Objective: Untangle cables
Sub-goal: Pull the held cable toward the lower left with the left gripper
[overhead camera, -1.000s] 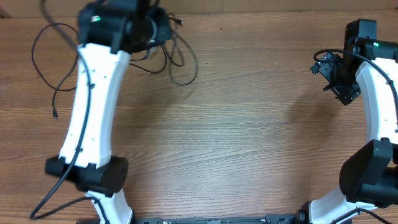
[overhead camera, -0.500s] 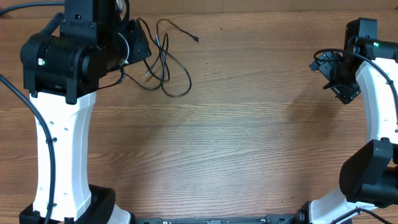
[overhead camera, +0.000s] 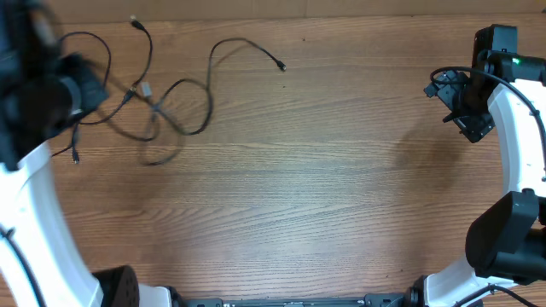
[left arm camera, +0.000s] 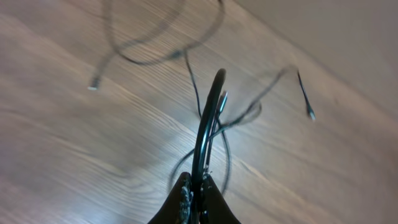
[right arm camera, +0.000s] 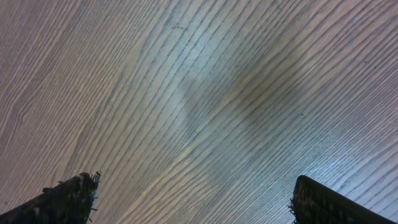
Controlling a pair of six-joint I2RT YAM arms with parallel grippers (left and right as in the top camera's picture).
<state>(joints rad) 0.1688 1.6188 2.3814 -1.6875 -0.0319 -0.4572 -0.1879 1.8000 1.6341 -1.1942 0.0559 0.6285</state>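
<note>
A: Right gripper point(right arm camera: 196, 190) hung wide open and empty by the desk's point(overhead camera: 299, 188) right edge. Left?
B: Left gripper point(left arm camera: 194, 183) was clamped on one strand. The cables point(overhead camera: 152, 109) sprawled at the far-left corner. You needed a slow, low pull outward so loops slid free.

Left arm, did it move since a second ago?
Yes. The left arm swung left, away from the unmoved right arm, toward the picture's left edge, dragging the cables leftward too.
</note>
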